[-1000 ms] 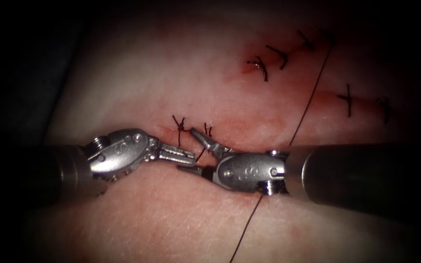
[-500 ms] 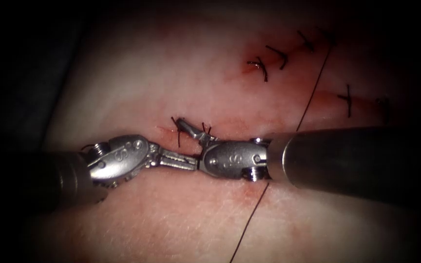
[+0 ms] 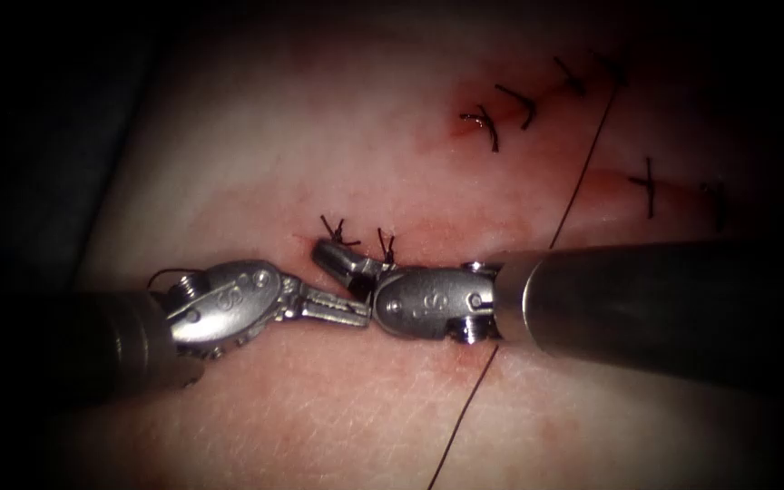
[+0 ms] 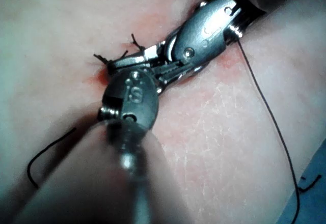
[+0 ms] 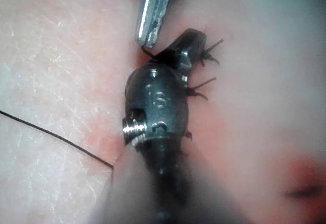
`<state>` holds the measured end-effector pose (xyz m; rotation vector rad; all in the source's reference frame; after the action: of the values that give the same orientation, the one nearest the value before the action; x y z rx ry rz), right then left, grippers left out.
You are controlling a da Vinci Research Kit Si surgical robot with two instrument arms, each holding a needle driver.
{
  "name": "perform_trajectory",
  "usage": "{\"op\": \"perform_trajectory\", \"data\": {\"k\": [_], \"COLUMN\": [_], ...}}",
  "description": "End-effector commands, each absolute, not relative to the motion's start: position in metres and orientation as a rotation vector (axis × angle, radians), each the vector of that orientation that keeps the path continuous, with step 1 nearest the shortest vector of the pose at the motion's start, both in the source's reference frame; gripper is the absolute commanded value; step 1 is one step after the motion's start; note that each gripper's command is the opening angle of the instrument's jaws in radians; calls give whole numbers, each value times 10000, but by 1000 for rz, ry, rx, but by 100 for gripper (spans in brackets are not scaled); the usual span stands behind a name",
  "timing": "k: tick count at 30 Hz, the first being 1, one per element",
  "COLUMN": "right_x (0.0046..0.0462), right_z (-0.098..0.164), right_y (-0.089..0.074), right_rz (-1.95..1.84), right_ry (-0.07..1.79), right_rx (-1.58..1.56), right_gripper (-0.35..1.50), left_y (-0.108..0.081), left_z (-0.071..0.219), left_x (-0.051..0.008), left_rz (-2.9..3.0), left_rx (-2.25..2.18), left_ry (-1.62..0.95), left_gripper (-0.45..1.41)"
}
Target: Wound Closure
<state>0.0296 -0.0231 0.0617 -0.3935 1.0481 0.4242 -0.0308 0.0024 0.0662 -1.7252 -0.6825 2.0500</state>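
Steel tips meeting at a stitched cut

Endoscope view: left tool [image 3: 338,310] has its jaws pressed together, right tool [image 3: 338,258] likewise, beside a knot [image 3: 338,233] on the cut [image 3: 465,238] (what either pinches, I cannot tell). Long thread [image 3: 583,172] crosses the tissue [image 3: 319,136]. Left wrist view: right tool [image 4: 135,60] touches the knot tails. Right wrist view: both tools nearly touch.

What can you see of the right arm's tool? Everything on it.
The right arm's tool is a small wristed silver metal piece on a dark, thick shaft. Its rounded wrist housing bears an engraved mark and a screw at the base. It comes in nearly level over the tissue. Its jaws look shut, pointing up-left beside the knot tails at the cut. The left arm's tool lies against its wrist. A long thread passes under its shaft.
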Motion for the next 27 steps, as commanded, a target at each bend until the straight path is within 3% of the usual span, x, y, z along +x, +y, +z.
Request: {"op": "perform_trajectory", "data": {"k": [1,2,5,13,19,23,24,27], "right_x": [299,296,272,198,183,187,187,186], "right_z": [623,622,614,586,586,588,588,587], "right_y": [-236,-237,-248,-269,-275,-278,-278,-279], "right_rz": [421,420,401,387,397,397,396,396], "right_ry": [1059,1063,1095,1075,1070,1069,1069,1069], "right_rx": [-393,-393,-396,-366,-386,-392,-392,-391], "right_gripper": [111,125,138,128,122,120,118,118], "left_y": [20,19,16,49,75,70,67,59], "left_z": [665,664,660,664,707,761,772,798], "left_x": [-307,-303,-276,-206,-189,-179,-176,-165], "left_rz": [2054,2057,2088,2168,2173,2093,2093,2105], "left_rx": [-1735,-1735,-1701,-1540,-1489,-1399,-1363,-1289], "left_ry": [-689,-691,-664,-546,-537,-669,-707,-769], "left_gripper": [-45,-45,-45,-45,-45,-45,-32,-16]}}
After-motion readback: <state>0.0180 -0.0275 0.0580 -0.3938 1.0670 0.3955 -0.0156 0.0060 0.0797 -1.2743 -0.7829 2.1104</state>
